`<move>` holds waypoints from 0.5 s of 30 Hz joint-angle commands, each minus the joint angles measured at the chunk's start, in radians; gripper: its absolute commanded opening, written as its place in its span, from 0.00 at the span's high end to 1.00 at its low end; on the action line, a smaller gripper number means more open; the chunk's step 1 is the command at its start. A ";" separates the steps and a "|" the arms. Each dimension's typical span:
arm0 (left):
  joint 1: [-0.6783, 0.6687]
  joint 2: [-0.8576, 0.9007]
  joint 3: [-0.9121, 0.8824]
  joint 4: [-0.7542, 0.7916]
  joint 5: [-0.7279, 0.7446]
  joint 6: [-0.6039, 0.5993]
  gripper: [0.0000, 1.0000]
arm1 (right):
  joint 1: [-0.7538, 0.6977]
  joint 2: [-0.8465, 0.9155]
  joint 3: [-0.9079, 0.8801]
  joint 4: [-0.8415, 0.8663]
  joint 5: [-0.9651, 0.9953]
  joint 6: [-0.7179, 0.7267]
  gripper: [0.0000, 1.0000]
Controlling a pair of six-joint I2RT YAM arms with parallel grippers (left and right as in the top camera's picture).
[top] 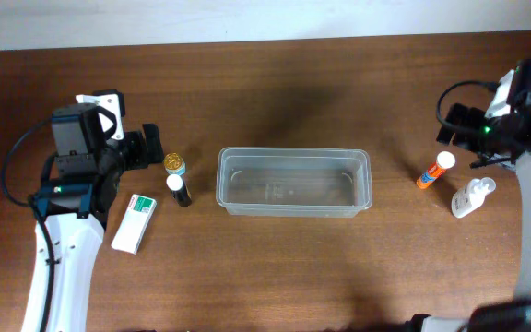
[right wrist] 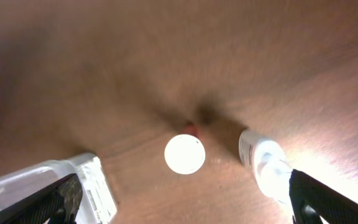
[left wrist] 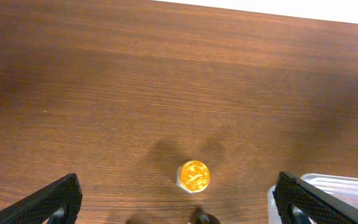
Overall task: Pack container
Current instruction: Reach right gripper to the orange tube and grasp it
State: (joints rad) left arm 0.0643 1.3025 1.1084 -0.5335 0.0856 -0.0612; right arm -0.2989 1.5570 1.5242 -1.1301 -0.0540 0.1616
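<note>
Two arms on my screens, one at each end of the worktop; the container lies at the middle of the table, its long sides parallel to the far edge, and faint moulded marks on its clear floor are too small for me to read. My left gripper sits toward the left edge with its fingers spread wide and nothing between them; through the left wrist camera the gold-capped bottle stands upright ahead of the fingertips, touching neither, and the stamp on its cap is illegible. From overhead that same bottle is just beside the dark bottle with a white cap, both just off the container's left end; the white-and-green carton lies flat nearer the front edge, its green panel carrying print I cannot make out. My right gripper hangs near the right edge, likewise wide open and holding nothing; its wrist picture is blurred, yet the orange tube shows its white cap between the fingers; overhead, the tube stands upright, near the white bottle but apart from it, no label readable on either.
</note>
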 commanded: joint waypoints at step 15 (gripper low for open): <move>0.004 -0.002 0.026 -0.006 0.057 0.009 0.01 | -0.003 0.326 0.019 -0.068 -0.040 0.012 0.22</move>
State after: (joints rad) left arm 0.0650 1.3018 1.1091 -0.5373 0.1246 -0.0608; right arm -0.3004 1.8668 1.5253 -1.1904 -0.0818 0.1585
